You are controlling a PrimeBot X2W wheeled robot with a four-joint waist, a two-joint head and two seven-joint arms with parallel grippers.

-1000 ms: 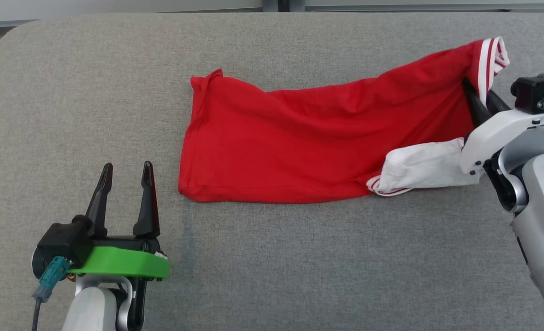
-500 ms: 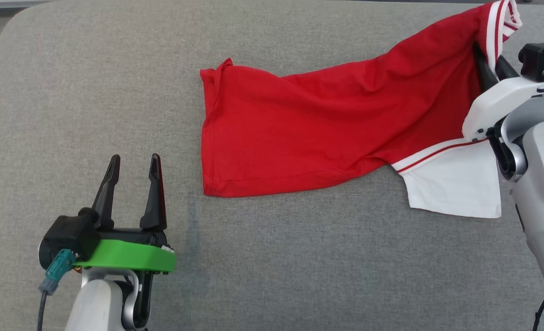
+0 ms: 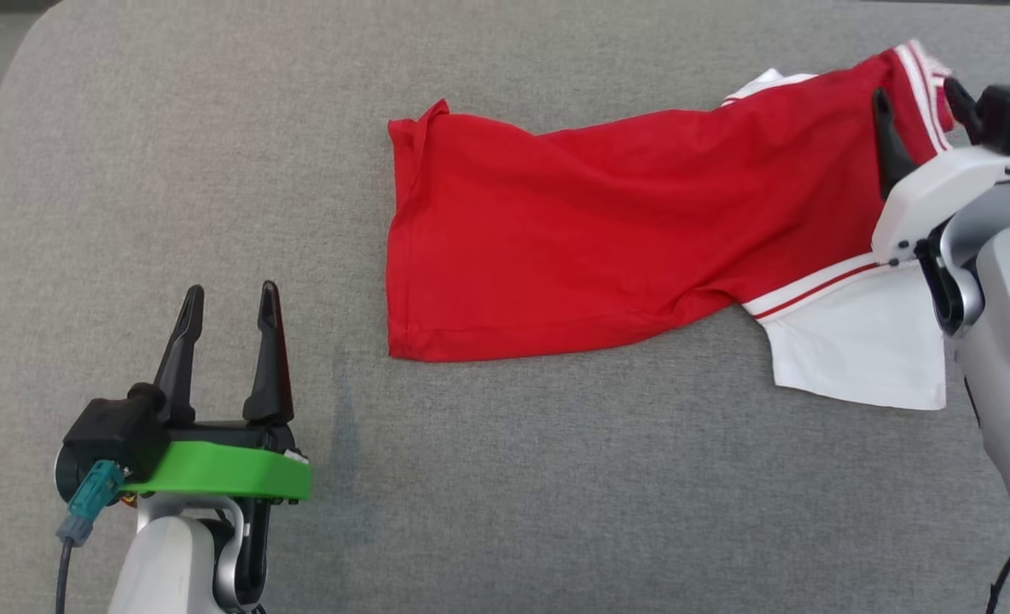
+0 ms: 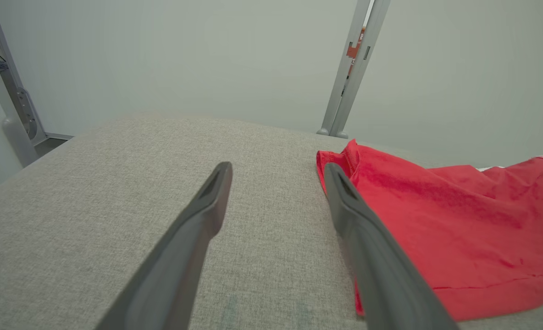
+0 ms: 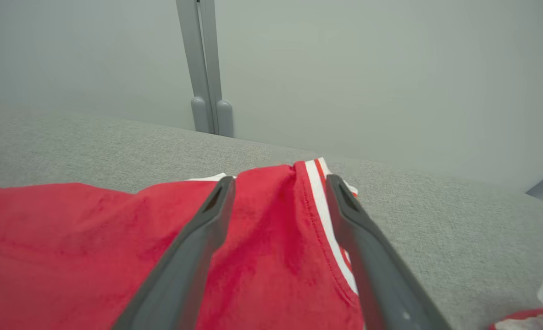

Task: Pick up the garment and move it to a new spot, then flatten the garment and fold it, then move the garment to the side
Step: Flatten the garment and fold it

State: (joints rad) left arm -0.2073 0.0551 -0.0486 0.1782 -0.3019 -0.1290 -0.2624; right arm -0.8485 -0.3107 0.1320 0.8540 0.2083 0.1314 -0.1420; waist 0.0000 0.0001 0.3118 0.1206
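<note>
In the head view the red garment (image 3: 607,247) is lying stretched across the far right part of the grey surface (image 3: 556,477), and a white sleeve (image 3: 863,350) is spreading toward the robot at its right end. The right hand (image 3: 914,92) is standing at the striped far corner with its fingers apart, grasping nothing. The left hand (image 3: 232,294) is hovering released, near the left hem but apart from it. In the left wrist view the left hand (image 4: 277,168) is pointing along the bare surface, and the garment (image 4: 436,229) is lying beside its right finger. In the right wrist view the right hand (image 5: 280,181) is straddling the striped edge, and the cloth is lying loose between the fingers. As I judge it, the moving step is ending and the flattening is beginning. The next move is calling for both hands to take opposite edges and pull the wrinkles out.
</note>
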